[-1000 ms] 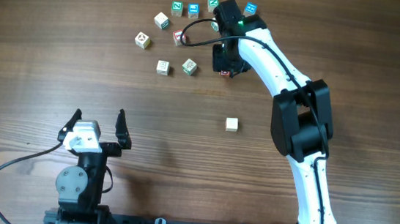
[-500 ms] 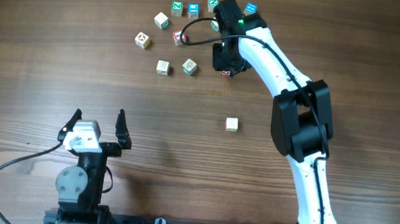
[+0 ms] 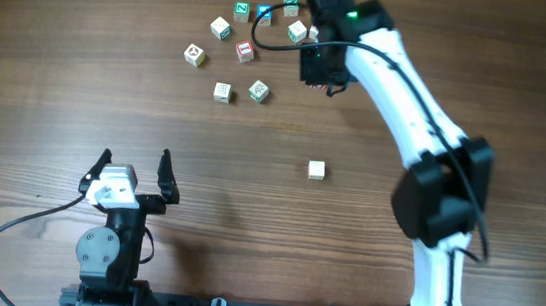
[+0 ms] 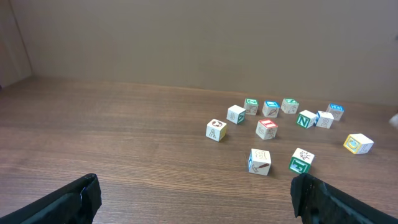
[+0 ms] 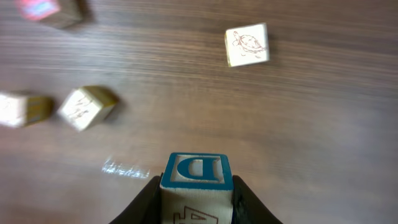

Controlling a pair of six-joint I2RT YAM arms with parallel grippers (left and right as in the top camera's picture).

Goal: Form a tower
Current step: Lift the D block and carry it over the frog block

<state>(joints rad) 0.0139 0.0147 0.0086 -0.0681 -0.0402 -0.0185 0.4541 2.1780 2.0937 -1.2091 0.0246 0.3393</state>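
My right gripper (image 5: 198, 198) is shut on a pale wooden cube (image 5: 197, 180) that has a blue letter D on top and red print on its side. The cube hangs above the table, gripped on both sides. From overhead, the right gripper (image 3: 319, 73) hovers just right of the loose cube cluster at the far side. No stacked tower shows as such. A lone pale, white-topped cube (image 3: 317, 169) stands mid-table, and from above I cannot tell whether anything lies under it. My left gripper (image 3: 132, 172) rests open at the near left, with nothing between its fingers (image 4: 74, 198).
Several loose letter cubes lie scattered at the far middle. Among them are an A cube (image 3: 194, 55), a red-faced cube (image 3: 246, 52), two pale cubes (image 3: 222, 91) and green and blue ones (image 3: 242, 9). Below the right wrist lies a turtle-print cube (image 5: 247, 45).
The right jaws closed on the D cube and lifted it. The right arm swung toward the far side and to the right. The left arm has not moved.
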